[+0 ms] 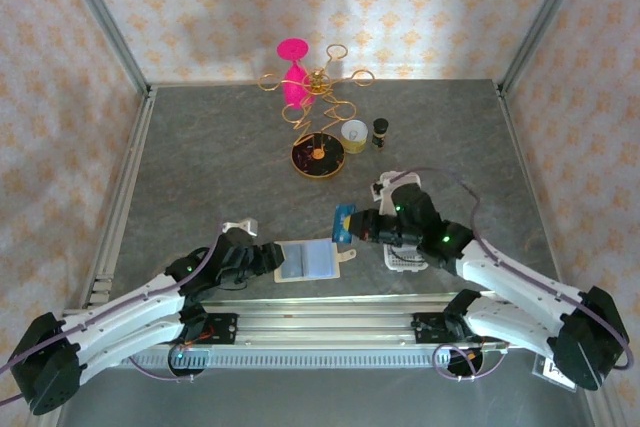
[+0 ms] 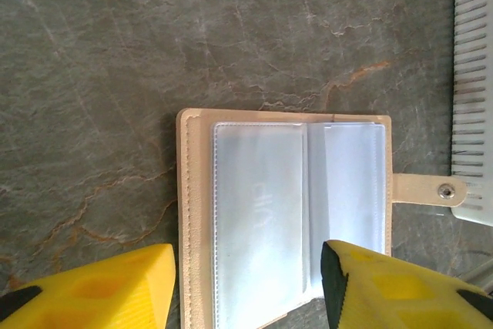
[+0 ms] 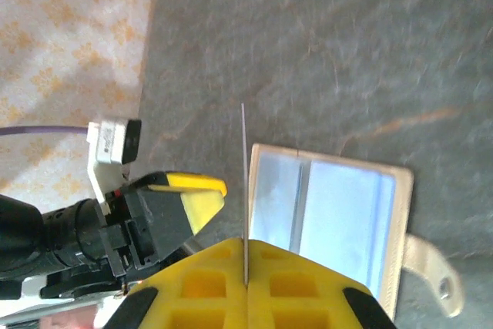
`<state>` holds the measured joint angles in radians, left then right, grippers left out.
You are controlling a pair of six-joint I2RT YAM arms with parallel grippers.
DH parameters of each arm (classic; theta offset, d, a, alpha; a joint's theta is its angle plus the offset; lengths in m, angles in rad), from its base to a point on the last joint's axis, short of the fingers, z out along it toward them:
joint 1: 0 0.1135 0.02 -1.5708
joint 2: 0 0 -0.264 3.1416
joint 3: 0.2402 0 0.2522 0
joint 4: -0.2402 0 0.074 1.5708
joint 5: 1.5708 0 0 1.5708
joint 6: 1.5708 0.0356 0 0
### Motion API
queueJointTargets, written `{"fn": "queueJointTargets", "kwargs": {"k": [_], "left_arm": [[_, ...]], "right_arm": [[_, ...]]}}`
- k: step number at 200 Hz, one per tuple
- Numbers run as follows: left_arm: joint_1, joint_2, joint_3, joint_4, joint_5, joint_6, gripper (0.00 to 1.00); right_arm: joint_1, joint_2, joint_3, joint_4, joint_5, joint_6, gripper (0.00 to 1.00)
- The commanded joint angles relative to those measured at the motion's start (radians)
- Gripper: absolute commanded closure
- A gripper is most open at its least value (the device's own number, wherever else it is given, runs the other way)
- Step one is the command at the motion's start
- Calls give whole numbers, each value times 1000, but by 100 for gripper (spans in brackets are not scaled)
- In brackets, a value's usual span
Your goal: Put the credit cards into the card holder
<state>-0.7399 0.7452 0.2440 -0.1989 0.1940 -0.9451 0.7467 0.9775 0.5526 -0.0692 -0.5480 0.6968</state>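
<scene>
Card holder (image 2: 285, 213) of cream-beige leather lies open, flat on the grey stone-pattern table (image 1: 200, 147); we see the left gripper (image 2: 246, 267) at its edge, jaws spread. The right gripper (image 3: 245, 271) pinches a thin blue credit card (image 3: 244, 182), raised near the holder. A white ridged tray (image 2: 471, 75) lies just beside the snap tab; past the far edge, bare table.

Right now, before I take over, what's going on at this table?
The card holder lies open on the table in front of the left arm, with its clear sleeves facing up. The left gripper hovers over it with its fingers apart, holding nothing. The right gripper is shut on a blue credit card, held on edge close to the open holder. The card is not yet in a sleeve.
</scene>
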Motion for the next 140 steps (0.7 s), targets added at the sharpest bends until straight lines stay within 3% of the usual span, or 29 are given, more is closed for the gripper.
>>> {"fn": "queueJointTargets", "kwargs": {"k": [1,53,140], "left_arm": [[-6,11,40,-39,-30,2,47],[-15,76,59,-32,-17,24,55],[-62,187,84,-14,-34,43,61]], "right_arm": [[66,46,-33,150,73,147,100],[178,199,-64,336,111,210,100],[229,396,29,320,124,177,100]]}}
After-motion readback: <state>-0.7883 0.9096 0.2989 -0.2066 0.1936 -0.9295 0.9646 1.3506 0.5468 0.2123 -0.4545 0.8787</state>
